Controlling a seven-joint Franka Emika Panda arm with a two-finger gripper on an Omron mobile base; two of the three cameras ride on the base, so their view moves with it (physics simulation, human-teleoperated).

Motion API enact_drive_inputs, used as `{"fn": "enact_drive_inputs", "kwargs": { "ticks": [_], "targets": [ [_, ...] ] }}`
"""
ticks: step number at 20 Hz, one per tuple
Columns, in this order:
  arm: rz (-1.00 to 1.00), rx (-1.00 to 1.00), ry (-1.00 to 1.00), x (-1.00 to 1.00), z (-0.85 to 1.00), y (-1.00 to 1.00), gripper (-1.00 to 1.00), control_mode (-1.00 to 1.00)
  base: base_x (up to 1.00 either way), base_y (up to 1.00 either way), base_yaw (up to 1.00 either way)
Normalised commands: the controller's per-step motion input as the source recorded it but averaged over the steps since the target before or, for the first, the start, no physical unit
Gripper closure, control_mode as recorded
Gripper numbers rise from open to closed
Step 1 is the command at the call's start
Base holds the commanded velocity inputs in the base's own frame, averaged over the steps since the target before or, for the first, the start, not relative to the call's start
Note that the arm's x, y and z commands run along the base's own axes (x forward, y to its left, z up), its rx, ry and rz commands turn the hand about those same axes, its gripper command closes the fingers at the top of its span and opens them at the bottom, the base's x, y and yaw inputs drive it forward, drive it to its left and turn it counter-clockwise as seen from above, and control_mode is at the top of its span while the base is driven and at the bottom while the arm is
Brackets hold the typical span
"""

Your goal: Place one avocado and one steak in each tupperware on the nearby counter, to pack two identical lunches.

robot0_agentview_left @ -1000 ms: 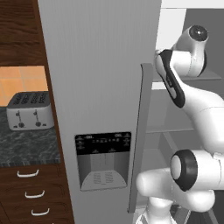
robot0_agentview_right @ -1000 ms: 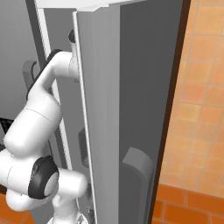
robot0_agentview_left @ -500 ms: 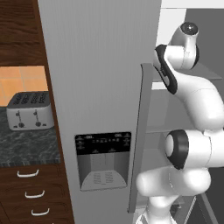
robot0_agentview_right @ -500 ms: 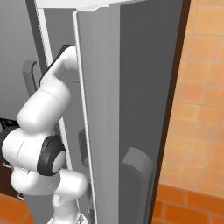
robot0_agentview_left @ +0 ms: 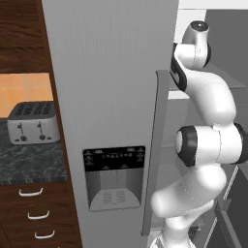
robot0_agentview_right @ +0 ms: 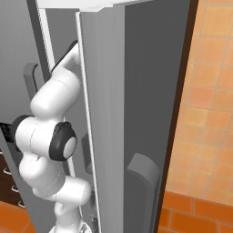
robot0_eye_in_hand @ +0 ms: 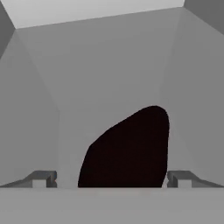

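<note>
In the hand view we look into a plain grey compartment, its walls (robot0_eye_in_hand: 109, 65) closing in toward a pale ceiling at the top. Our gripper (robot0_eye_in_hand: 112, 179) shows its two fingertips (robot0_eye_in_hand: 41, 178) spread wide, one at each lower corner, so the jaws stand apart. Between them, rising from the bottom edge and leaning toward the right tip, sits a very dark rounded object (robot0_eye_in_hand: 129, 151). It is nearly black here, so we cannot tell whether it is an avocado or a steak. Whether either tip touches it we cannot tell; it lies within the gap and just ahead of the hand.

From the left base view, our white arm (robot0_agentview_left: 208, 145) climbs from the lower right and bends in behind the grey fridge door (robot0_agentview_left: 116, 97), which carries a dispenser panel (robot0_agentview_left: 115, 177) and a long vertical handle (robot0_agentview_left: 154, 150). To the left, a silver toaster (robot0_agentview_left: 33, 122) stands on the speckled counter (robot0_agentview_left: 29, 164), above drawers with curved handles (robot0_agentview_left: 30, 192).

In the right base view the arm (robot0_agentview_right: 50, 150) reaches past the open fridge door (robot0_agentview_right: 132, 100), beside an orange tiled wall (robot0_agentview_right: 205, 113).
</note>
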Motion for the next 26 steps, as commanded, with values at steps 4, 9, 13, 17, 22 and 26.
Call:
{"fn": "enact_drive_inputs", "kwargs": {
  "ticks": [4, 9, 13, 17, 22, 26],
  "targets": [
    [0.0, 0.03, 0.05, 0.2, -0.27, -0.08, -1.0, -1.0, 0.0, 0.0, 0.0],
    [0.0, 0.0, 0.0, 0.04, -0.35, -0.06, 1.0, -1.0, 0.0, 0.0, 0.0],
    [0.01, 0.03, -0.26, -0.36, -0.12, -0.02, 1.0, -1.0, 0.0, 0.0, 0.0],
    [0.01, 0.02, -0.33, -0.54, -0.02, 0.0, 1.0, -1.0, 0.0, 0.0, 0.0],
    [0.0, 0.0, -0.05, -0.85, 0.31, 0.0, 1.0, -1.0, 0.0, 0.0, 0.0],
    [0.0, 0.0, 0.0, -1.0, 0.36, 0.06, 1.0, -1.0, 0.0, 0.0, 0.0]
  ]
}}
